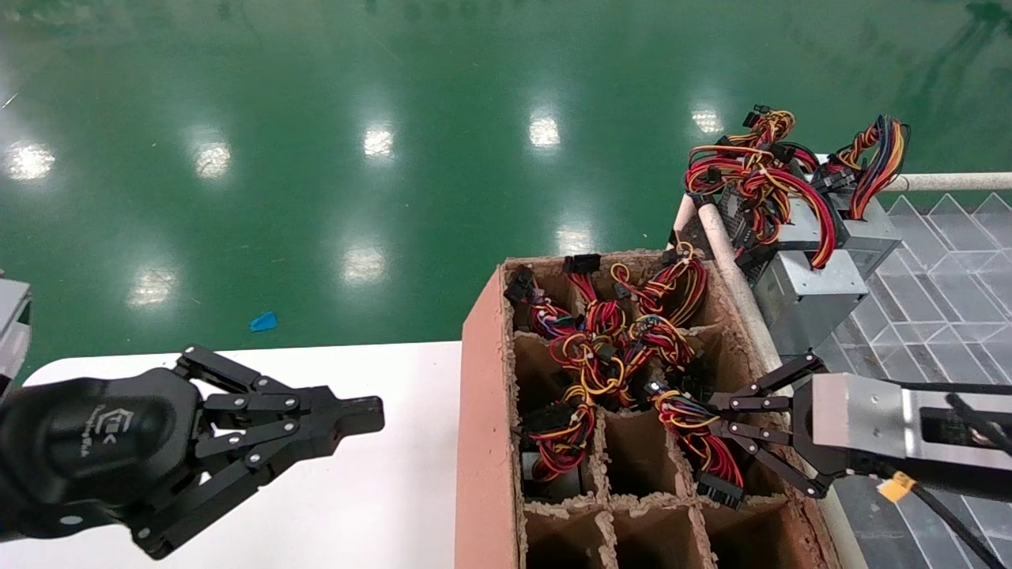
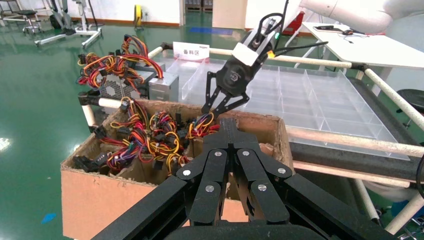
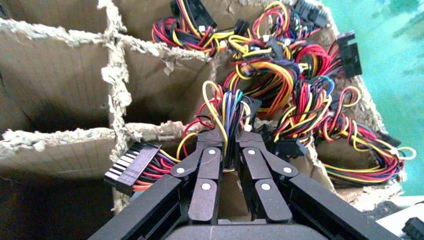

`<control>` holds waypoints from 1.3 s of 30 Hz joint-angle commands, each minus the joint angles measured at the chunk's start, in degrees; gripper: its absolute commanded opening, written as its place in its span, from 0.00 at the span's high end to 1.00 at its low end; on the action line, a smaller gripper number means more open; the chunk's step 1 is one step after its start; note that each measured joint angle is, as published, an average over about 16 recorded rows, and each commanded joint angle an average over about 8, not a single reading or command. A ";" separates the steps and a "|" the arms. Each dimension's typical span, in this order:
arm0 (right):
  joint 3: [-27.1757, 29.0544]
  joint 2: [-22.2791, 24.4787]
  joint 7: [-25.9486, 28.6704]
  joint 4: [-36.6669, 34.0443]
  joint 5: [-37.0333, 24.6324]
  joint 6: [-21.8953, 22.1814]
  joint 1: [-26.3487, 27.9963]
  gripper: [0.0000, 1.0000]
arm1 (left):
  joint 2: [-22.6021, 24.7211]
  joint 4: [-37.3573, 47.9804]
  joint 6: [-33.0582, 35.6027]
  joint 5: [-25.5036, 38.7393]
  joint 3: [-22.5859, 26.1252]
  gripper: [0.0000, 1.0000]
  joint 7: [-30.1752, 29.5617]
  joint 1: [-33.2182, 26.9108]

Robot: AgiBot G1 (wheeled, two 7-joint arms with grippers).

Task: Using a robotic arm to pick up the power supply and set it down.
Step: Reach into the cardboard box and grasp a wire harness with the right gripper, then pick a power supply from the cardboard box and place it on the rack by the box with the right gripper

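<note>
A white sign (image 2: 190, 51) on the rack rail reads "备料区"; the left gripper (image 1: 360, 415) bears an illegible white logo.

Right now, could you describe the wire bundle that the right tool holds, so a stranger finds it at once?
Start at the brown cardboard crate with paper dividers, beside the white table. On its side toward the right arm, the right tool is shut on a wire bundle rising from a cell. Unlike the mostly red and yellow tangles nearby, it includes blue and purple wires and trails a black plug.
</note>
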 commanded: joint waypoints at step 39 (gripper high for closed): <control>15.73 12.81 -17.69 9.01 5.44 4.79 10.84 1.00 | 0.00 0.00 0.00 0.00 0.00 1.00 0.00 0.00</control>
